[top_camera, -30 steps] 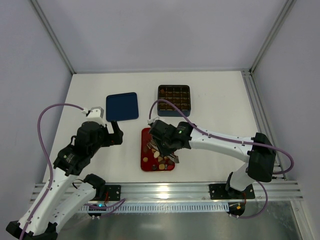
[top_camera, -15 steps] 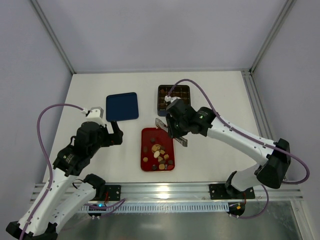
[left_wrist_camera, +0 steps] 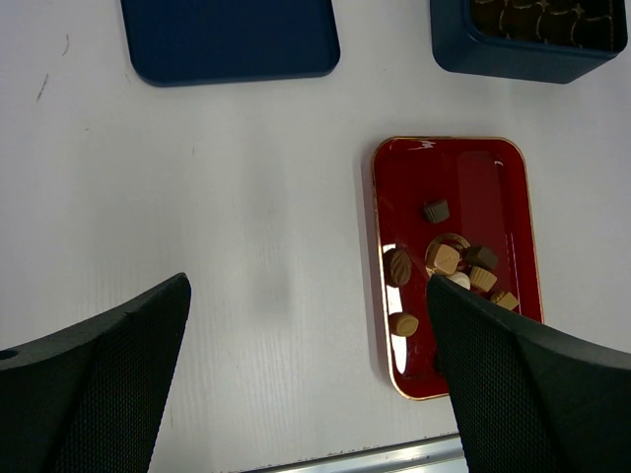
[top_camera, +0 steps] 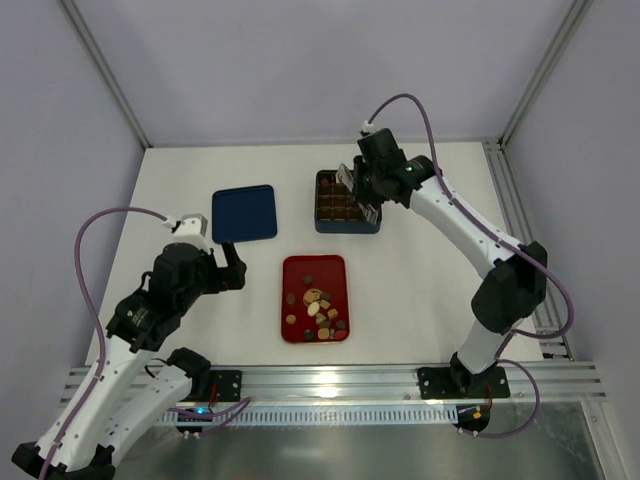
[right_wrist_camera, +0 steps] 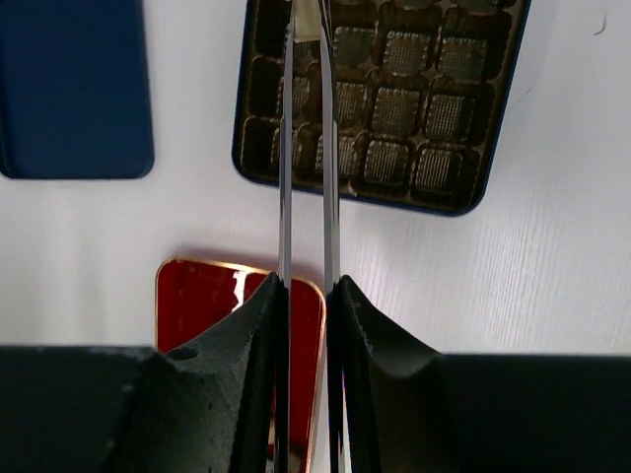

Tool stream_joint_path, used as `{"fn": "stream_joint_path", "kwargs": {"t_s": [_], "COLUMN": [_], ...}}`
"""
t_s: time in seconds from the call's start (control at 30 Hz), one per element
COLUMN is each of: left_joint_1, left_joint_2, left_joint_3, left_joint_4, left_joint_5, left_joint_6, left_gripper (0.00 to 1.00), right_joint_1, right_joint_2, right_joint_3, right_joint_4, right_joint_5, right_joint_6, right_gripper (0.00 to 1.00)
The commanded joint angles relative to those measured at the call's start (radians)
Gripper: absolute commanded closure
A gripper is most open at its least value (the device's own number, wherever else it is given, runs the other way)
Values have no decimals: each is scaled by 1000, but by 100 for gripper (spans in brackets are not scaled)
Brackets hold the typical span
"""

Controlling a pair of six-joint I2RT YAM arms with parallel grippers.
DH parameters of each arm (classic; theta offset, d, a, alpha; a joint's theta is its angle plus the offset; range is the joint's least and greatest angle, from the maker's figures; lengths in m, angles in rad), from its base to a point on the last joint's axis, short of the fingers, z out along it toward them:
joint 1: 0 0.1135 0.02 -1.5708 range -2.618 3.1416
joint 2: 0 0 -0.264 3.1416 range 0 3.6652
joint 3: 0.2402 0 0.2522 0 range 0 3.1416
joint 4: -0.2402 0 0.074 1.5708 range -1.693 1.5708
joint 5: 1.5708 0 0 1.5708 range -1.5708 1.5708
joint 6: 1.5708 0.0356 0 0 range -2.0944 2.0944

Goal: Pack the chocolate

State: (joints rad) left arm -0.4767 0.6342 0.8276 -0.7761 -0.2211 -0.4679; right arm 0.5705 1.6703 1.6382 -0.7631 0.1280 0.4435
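Right end effector (right_wrist_camera: pixel 306 22) hung over the blue box (left_wrist_camera: pixel 523 64), its two thin fingers almost together. Between the tips a pale piece (right_wrist_camera: pixel 306 32) of chocolate seemed to be pinched, though it sat at the very edge of the wrist view.

To do this step well, I judge that the tips should be centred above one free cell and lowered straight until the piece is inside the walls. Only then should they part a little, because a sideways drift could leave the piece on a divider.

The right arm was stretched far forward from its base, with the wrist bent down over the box. The other chocolates (left_wrist_camera: pixel 444 258) lay in the red tray (left_wrist_camera: pixel 493 177), on the near side of the box. Left end effector (left_wrist_camera: pixel 308 296) was wide apart and held nothing; it hovered over the table (left_wrist_camera: pixel 246 197), nearer than the box and to its left, on a folded arm.
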Motion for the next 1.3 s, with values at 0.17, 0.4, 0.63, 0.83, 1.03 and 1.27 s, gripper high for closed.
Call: {"fn": "stream_joint_path", "kwargs": {"t_s": [0.17, 0.4, 0.63, 0.83, 1.03, 1.27], "left_joint_1": [-2, -2, -2, -3, -2, -3], "left_joint_2": [10, 10, 12, 12, 10, 10], "left_joint_3": [-1, -1, -1, -1, -1, -1], "left_joint_4": [18, 20, 18, 20, 20, 20], "left_joint_5": [-17, -23, -23, -23, -24, -21], "left_joint_6": [-6, -8, -8, -9, -8, -9], "left_gripper": [0, 0, 0, 0, 0, 0], "right_joint_1": [-46, -60, -60, -61, -61, -60], "right_joint_2": [204, 285, 318, 330, 325, 307], "right_joint_3": [218, 253, 245, 249, 256, 287], "right_joint_4": [30, 25, 36, 33, 33, 2], "right_joint_5": [44, 53, 45, 42, 42, 41], "right_joint_6": [-28, -28, -25, -23, -26, -28], "right_gripper": [74, 74, 74, 70, 60, 59]}}
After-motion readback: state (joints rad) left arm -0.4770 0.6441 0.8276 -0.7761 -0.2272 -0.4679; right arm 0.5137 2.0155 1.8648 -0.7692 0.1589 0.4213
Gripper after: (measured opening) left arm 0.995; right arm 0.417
